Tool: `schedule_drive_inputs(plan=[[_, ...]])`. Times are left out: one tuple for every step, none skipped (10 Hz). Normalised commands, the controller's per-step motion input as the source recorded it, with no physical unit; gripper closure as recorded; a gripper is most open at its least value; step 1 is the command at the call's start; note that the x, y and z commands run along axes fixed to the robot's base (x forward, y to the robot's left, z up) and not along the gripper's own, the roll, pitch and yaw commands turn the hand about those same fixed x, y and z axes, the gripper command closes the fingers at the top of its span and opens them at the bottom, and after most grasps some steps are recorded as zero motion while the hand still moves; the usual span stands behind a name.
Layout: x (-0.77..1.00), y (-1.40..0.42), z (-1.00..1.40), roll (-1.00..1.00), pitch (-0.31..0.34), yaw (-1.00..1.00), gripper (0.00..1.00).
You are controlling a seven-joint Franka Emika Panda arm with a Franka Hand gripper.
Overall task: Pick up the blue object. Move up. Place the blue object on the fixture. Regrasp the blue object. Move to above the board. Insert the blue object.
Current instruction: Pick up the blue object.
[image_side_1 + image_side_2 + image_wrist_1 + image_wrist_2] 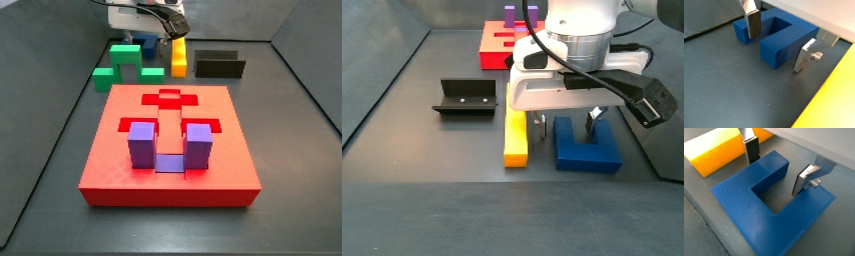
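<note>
The fixture [465, 98] is standing well left of the end effector [567, 126], a yellow bar [516, 138] just beside it. Its fingers are spreading around one prong of the blue object [588, 146] directly beneath, not yet squeezing.

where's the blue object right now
In a side view the blue object lies on the floor beside the yellow bar, with the hand open astride one prong.

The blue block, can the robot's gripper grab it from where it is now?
Probably yes. The gripper hangs right over the blue object, open, one finger on each side of a prong.
</note>
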Motion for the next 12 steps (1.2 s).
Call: schedule_drive_inputs(plan=[[0.0,-0.05,0.0,0.0,0.0,0.02,0.0],[0.0,0.0,0.0,-0.01,0.0,0.0,0.0],[0.0,0.0,-0.01,-0.09,0.0,-0.1,0.0],[0.0,0.05,0.0,-0.11,0.0,-0.19,0.0],[0.01,0.04,0.0,-0.09,0.0,-0.24,0.0],[0.0,0.04,0.0,-0.02,0.01,-0.32,0.0],[0.0,0.01,0.0,0.0,0.017,-0.31,0.0],[0.0,0.0,0.0,0.0,0.014,-0.29,0.0],[0.0,0.0,0.0,-0.01,0.0,-0.13,0.0],[0.0,0.0,-0.03,-0.08,-0.017,-0.04,0.0],[0.0,0.0,-0.03,-0.07,-0.03,0.0,0.0],[0.0,0.0,-0.05,-0.07,-0.056,0.0,0.0]])
